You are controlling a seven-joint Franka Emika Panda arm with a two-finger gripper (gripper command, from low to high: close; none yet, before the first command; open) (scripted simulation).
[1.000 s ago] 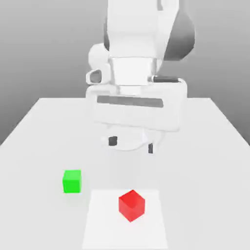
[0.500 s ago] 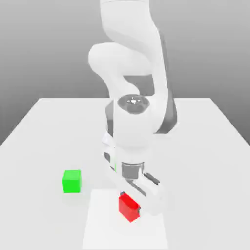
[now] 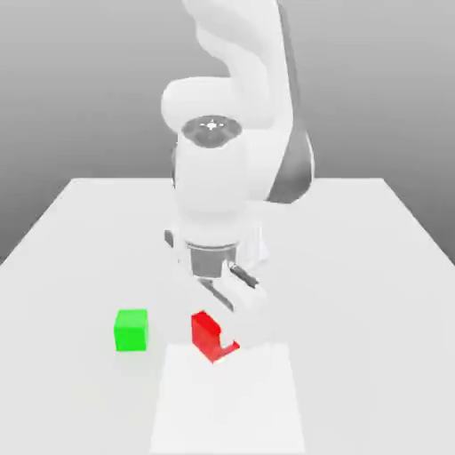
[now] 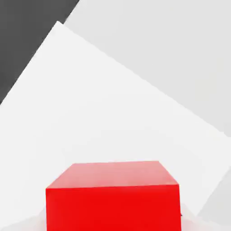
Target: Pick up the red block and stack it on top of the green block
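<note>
Red block (image 3: 207, 335) now lifted, nearer green block (image 3: 131, 330).

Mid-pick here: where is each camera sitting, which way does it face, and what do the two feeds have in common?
Exterior view: off the arm, raised, looking down across the white table at the front of the arm; the gripper sits at the red block, with the green block on the exterior view's left.
Hand view: on the hand, aimed past it at the red block close up and the table beyond.
Shared: the red block and the table.
</note>
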